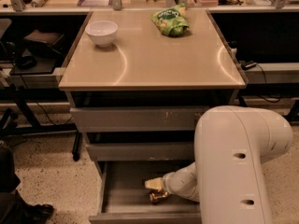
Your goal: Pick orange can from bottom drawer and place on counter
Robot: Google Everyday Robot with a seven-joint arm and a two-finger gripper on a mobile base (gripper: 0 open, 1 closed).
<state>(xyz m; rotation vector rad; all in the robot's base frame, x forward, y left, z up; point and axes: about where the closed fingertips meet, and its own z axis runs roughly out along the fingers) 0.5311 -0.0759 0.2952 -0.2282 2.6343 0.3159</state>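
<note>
The bottom drawer point(126, 190) is pulled open below the two upper grey drawers. The orange can point(159, 197), small, shiny and orange-brown, sits in it right of the middle. My gripper point(154, 189) reaches down into the drawer from the right, on the end of the big white arm point(233, 167). Its pale tip is right at the can, just above and left of it. The gripper partly hides the can. The beige counter point(154, 62) is the cabinet's top, above the drawers.
A white bowl point(102, 32) stands at the counter's back left. A green snack bag point(170, 21) lies at its back middle. Two upper grey drawers point(135, 119) stick out slightly. Dark desks with cables flank the cabinet. A dark shoe point(28, 213) is on the floor at left.
</note>
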